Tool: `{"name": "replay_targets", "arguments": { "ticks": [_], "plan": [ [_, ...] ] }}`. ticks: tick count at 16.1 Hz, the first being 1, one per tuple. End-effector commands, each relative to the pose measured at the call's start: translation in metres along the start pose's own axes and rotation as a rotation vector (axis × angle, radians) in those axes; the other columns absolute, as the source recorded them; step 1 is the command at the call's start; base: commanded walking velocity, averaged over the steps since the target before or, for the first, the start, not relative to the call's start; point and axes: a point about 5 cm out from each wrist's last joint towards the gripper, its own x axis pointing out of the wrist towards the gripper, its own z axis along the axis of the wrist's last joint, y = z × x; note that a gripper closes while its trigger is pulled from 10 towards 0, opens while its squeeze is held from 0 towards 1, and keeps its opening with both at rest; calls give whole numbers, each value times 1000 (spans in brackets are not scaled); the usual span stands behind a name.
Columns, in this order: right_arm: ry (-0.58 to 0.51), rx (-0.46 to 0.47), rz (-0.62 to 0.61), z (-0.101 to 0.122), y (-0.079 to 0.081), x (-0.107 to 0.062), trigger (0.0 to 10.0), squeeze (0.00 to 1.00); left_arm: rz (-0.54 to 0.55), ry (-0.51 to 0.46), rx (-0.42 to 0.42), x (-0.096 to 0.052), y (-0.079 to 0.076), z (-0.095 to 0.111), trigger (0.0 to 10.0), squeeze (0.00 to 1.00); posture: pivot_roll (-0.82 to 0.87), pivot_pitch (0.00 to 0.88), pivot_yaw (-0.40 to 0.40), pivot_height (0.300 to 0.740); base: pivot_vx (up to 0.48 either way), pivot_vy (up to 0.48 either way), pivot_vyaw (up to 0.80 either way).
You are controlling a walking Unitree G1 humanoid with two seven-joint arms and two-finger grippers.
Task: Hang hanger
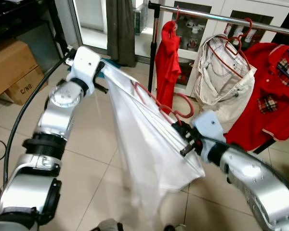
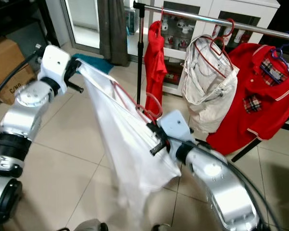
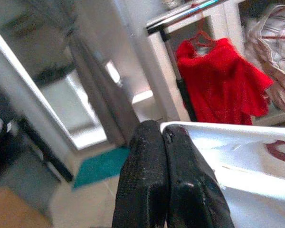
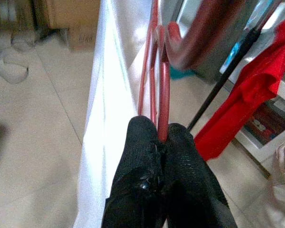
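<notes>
A red wire hanger (image 1: pixel 160 106) carries a white garment (image 1: pixel 144 149) that is stretched between my two arms in front of me. My right gripper (image 4: pixel 162 138) is shut on the hanger's red wire just below its hook (image 1: pixel 185 111). My left gripper (image 3: pixel 164 135) is shut on the garment's far corner, pulling the cloth (image 3: pixel 237 156) taut at upper left. Behind stands a metal clothes rail (image 1: pixel 221 17) with a red shirt (image 1: pixel 167 62), a cream garment (image 1: pixel 224 82) and a red polo (image 1: pixel 269 96) hanging on it.
The rail's black upright pole (image 1: pixel 154 48) stands beside the red shirt. Cardboard boxes (image 1: pixel 12 67) sit at the left, a grey curtain (image 1: pixel 121 29) hangs at the back, and a teal mat (image 3: pixel 102 164) lies on the tiled floor. A black cable (image 1: pixel 19 120) runs along my left arm.
</notes>
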Motion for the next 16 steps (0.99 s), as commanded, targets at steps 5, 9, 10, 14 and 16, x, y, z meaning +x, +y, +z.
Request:
{"name": "replay_targets", "arguments": {
  "ticks": [5,9,10,14,16],
  "plan": [
    [29,-85,193,9,17,5,0,0,-158,-3,123,8,-23,10,0,0,35,27,-17,740,0,0,0],
    [-45,-58,216,23,13,3,0,0,-162,70,178,10,-29,-5,0,0,23,27,-9,740,0,0,0],
    [-53,-68,264,22,15,-4,0,0,-113,87,192,11,-21,-7,0,0,22,27,-7,740,0,0,0],
    [-91,-9,441,14,21,-41,0,0,115,152,145,9,29,-14,0,0,15,25,5,740,0,0,0],
    [-131,31,452,17,20,-44,0,0,115,142,-50,8,31,-25,0,0,13,23,6,740,0,0,0]
  ]
}}
